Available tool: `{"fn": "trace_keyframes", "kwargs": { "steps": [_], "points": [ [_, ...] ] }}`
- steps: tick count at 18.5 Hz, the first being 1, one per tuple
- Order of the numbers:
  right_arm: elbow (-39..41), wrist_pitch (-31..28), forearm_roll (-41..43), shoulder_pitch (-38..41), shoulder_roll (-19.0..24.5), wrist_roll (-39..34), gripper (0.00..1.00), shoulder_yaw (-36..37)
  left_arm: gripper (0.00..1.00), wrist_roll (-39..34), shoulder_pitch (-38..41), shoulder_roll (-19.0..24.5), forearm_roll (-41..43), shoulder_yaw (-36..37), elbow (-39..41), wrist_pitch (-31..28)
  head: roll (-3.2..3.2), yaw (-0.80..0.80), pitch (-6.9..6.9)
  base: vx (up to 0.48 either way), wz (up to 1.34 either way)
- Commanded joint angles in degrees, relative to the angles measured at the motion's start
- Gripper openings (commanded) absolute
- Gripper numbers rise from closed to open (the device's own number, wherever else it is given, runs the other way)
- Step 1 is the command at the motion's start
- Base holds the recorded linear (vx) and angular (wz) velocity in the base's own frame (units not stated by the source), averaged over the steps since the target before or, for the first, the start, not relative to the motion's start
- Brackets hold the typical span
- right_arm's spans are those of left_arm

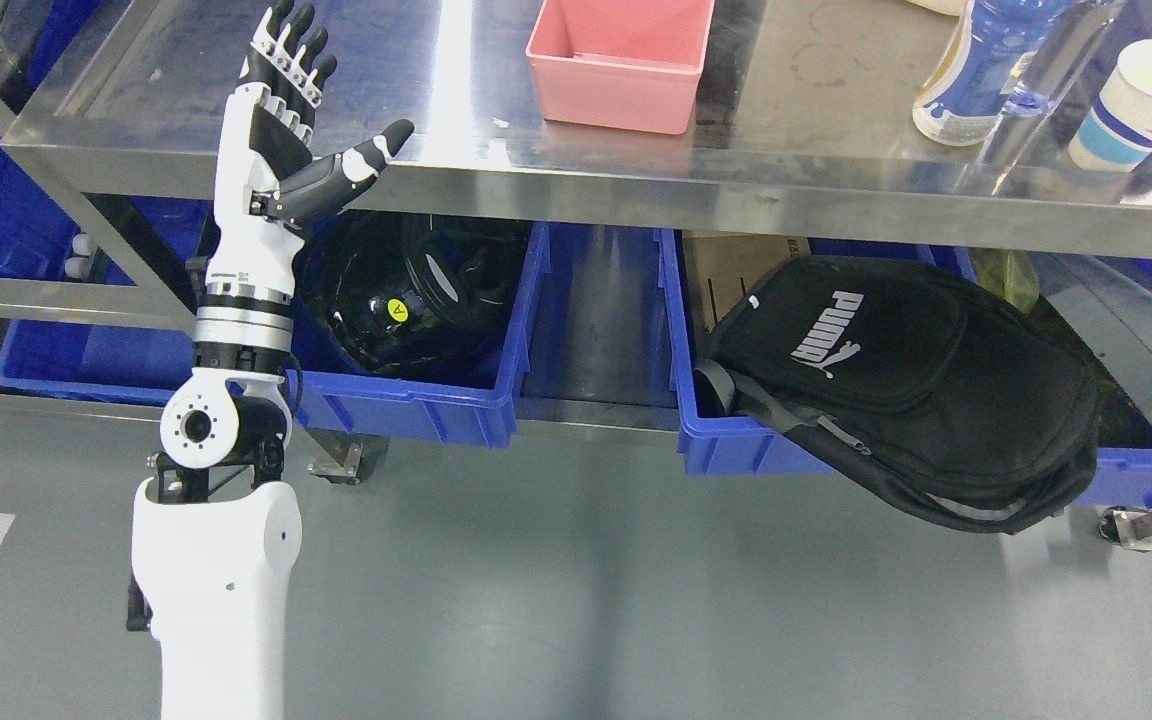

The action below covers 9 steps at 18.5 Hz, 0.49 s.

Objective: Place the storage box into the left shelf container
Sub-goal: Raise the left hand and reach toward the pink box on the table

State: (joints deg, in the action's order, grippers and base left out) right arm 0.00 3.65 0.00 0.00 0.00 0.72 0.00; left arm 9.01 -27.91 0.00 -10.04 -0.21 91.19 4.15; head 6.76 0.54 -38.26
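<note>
The left hand is raised at the desk's front edge near its left end, its fingers spread and holding nothing, thumb stuck out rightward over the edge. The pink box sits well to the right of those fingers, further back on the desk and apart from them, so a sideways reach risks the thumb knocking the box's near wall and shoving it away, or a weak pinch on the thin rim letting it tip. The blue bin below at left already holds a black helmet, so the box may land crooked on it.
</note>
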Motion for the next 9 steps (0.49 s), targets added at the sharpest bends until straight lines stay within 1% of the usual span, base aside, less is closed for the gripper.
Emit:
{"fn": "trace_keyframes", "kwargs": {
  "steps": [1, 3, 4, 5, 7, 9],
  "points": [
    [1.00, 0.04, 0.09, -0.35, -1.00, -0.02, 1.00, 0.18, 1.00, 0.92, 0.57, 1.00, 0.02, 0.22, 1.09, -0.10, 0.00, 0.00, 0.00, 0.000, 0.00],
    [1.00, 0.04, 0.09, -0.35, -1.00, 0.07, 1.00, 0.18, 1.00, 3.02, 0.14, 1.00, 0.02, -0.58, 1.10, -0.11, 0.00, 0.00, 0.00, 0.000, 0.00],
    [1.00, 0.04, 0.09, -0.35, -1.00, -0.02, 1.00, 0.18, 1.00, 4.95, -0.65, 1.00, 0.02, -1.19, 1.10, -0.11, 0.00, 0.00, 0.00, 0.000, 0.00],
    [1.00, 0.04, 0.09, -0.35, -1.00, 0.07, 1.00, 0.18, 1.00, 8.45, -2.66, 1.00, 0.02, -2.07, 1.18, -0.28, 0.00, 0.00, 0.00, 0.000, 0.00],
    [1.00, 0.04, 0.09, -0.35, -1.00, -0.02, 1.00, 0.18, 1.00, 16.97, -6.88, 4.55, 0.02, -2.87, 1.01, -2.38, 0.00, 0.00, 0.00, 0.000, 0.00],
    [1.00, 0.04, 0.09, -0.35, -1.00, 0.07, 1.00, 0.18, 1.00, 21.74, -10.83, 8.77, 0.02, -3.13, 0.66, -3.62, 0.00, 0.00, 0.00, 0.000, 0.00]
  ]
}}
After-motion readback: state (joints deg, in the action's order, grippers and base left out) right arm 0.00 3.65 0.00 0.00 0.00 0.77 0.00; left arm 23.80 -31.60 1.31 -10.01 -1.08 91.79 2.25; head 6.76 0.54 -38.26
